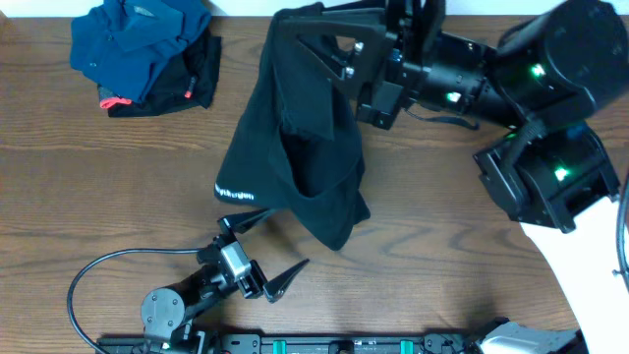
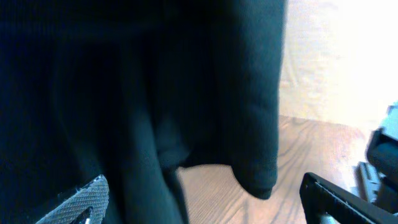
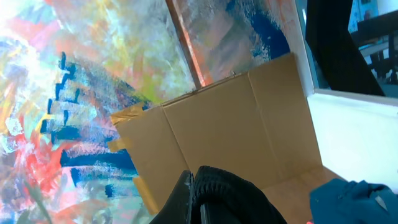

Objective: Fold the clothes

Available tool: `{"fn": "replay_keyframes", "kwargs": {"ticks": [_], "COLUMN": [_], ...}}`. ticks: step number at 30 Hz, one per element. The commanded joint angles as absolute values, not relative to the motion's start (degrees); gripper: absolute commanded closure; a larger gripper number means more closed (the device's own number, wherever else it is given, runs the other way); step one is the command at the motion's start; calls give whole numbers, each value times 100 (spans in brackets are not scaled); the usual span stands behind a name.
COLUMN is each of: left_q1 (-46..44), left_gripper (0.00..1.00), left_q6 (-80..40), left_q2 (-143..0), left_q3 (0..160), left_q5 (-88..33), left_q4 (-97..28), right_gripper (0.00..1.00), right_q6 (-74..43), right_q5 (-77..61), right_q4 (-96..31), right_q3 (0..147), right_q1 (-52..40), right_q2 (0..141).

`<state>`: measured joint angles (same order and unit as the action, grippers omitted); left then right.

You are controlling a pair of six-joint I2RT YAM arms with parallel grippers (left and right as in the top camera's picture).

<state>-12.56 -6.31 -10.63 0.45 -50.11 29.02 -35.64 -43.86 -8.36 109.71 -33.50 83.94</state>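
Visitor: What's what here, starting from the left?

Me: Far left on the surface (image 1: 98,177), a dark blue garment (image 1: 138,34) is heaped on a small black piece (image 1: 192,84). Neither is my job. At the near edge my left tool (image 1: 283,239) is spread wide and holds nothing. Just beyond it hangs the black garment (image 1: 295,147), with white lettering (image 1: 234,195) on its left edge. The lower folds hang well above the surface. Toward the far side, my right tool (image 3: 194,200) is pressed together on a bunch of that cloth at the top and carries the whole thing.

Visitor: How will it handle?

Me: Thin, soft and light, I'd judge. It sags straight down from one pinch and creases freely, so it won't keep a shape by itself. A single layer could slide out of a shallow bite. From my left wrist the cloth fills most of the view above my spread fingers (image 2: 81,200). I'd take the hem near the lettering with the left tool, so two grips can stretch it flat.
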Motion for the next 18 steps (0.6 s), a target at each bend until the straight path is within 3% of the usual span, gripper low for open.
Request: {"fn": "replay_keyframes", "kwargs": {"ticks": [1,12,18], "left_q1": [-1492,-2233,-2447], "left_gripper": [2,2,2], "left_q6": [-840,-1533,-1522], "left_q2": [-1068,-1074,-1085], "left_q3": [30,91,99], "left_q5": [-4963,-4668,-3006], "left_q4": [3063,3098,2460], "right_gripper": [98,99,99], "right_q6": [-3647,-3920,-4027], "right_q5": [-4283,-3726,-3623], "right_q4": [-790,-344,-344], "right_q3": [11087,11087,11087], "right_q1": [-3507,-3522,-3533], "right_q2": [8643,9153,9216]}}
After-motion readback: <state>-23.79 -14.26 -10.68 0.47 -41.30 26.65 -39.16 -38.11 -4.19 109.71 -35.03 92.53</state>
